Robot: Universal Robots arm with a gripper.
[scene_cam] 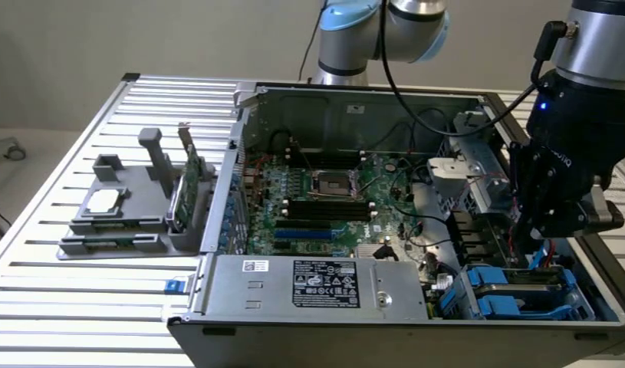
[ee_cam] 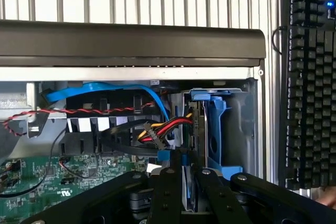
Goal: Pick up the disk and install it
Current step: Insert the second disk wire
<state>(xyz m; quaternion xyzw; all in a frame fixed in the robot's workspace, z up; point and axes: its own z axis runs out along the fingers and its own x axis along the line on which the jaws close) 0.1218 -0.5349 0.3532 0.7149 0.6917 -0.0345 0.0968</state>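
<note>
— Where's the disk (ee_cam: 187, 182)?
— Pinched edge-on between the gripper (ee_cam: 185, 178) fingers, jaws closed on it, right at the drive bay (scene_cam: 527, 295) — blue rails either side, cables crowding close.
— And the arm (scene_cam: 599, 69)?
— Reaching down over the case's (scene_cam: 323, 337) corner on the exterior view's right.

The tabletop (scene_cam: 46, 230) is ribbed, bright metal with a dull sheen. The computer case (scene_cam: 291, 322) in the middle of the frame is matt grey sheet metal; its power supply (scene_cam: 312, 287) carries a black printed paper label. The motherboard (scene_cam: 323, 192) is glossy green. At lower right, the disk (scene_cam: 522, 284) shows smooth blue plastic rails. The end effector (ee_cam: 182, 182) is matt black metal. A keyboard (ee_cam: 310, 77) has matt black plastic keys.
</note>
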